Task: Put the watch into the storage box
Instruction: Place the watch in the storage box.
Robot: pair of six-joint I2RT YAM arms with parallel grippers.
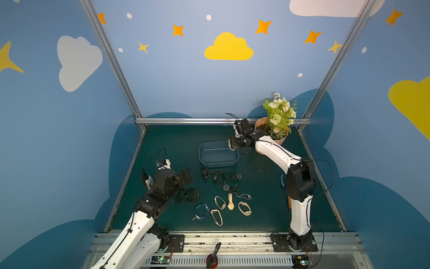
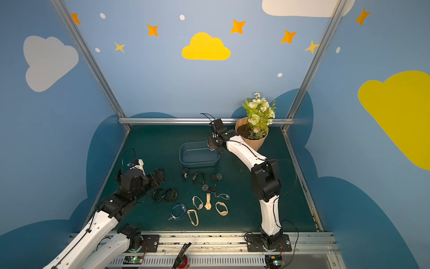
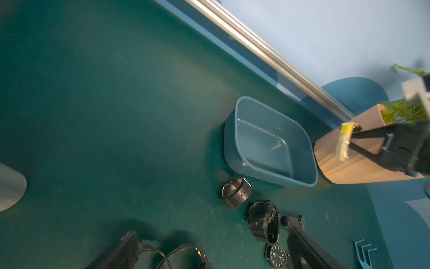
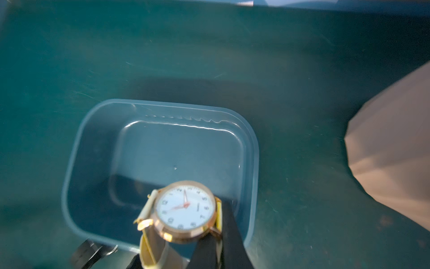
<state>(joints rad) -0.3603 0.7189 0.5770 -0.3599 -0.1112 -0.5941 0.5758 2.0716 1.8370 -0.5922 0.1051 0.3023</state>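
Right claw (image 1: 232,145): clenched on the cream strap of the watch, right beside its case.
Watch (image 4: 185,210): white dial and rose-gold case. It hung in the air over the end of the storage box nearest the flowerpot, clear of the rim and the floor.
Storage box (image 1: 217,164): blue-grey with rounded corners. It sat on the table (image 1: 162,144) towards the back, just behind the rows of loose watches.
Left claw (image 3: 211,235): released, with its jaws spread wide and gripping nothing. It was low over the left side of the table, close to two dark watches (image 1: 187,195).
Black watches (image 1: 218,178): lay just in front of the box.
Cream watches (image 1: 230,201): lay nearer the front edge.
Flowerpot (image 1: 282,139): ribbed and peach, holding white flowers, in the back right corner beside the box.
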